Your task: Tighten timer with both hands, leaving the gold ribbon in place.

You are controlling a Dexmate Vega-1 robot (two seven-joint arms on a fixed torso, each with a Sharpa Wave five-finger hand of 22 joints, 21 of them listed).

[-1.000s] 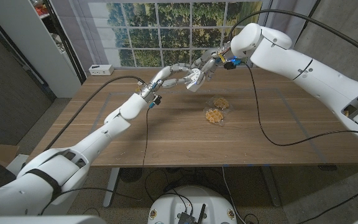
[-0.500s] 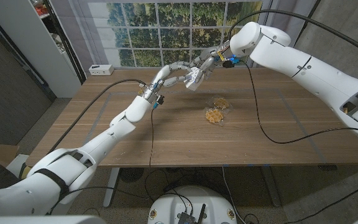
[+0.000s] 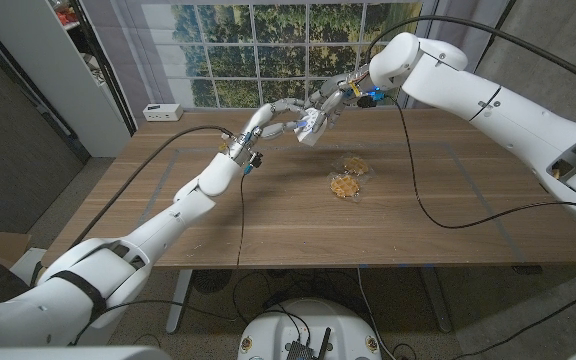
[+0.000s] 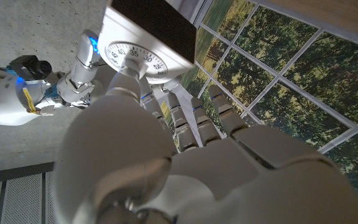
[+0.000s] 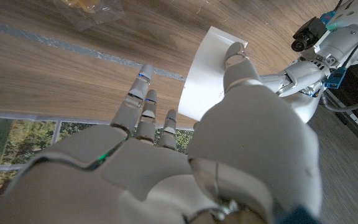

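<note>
Gripping the white timer (image 4: 143, 42), dial reading 25–40, are left hand (image 3: 276, 119) and right hand (image 3: 328, 105).

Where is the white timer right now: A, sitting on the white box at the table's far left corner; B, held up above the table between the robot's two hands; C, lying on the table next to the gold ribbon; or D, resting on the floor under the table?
B: the head view shows the timer lifted off the table, with the left hand and the right hand meeting on it.
</note>
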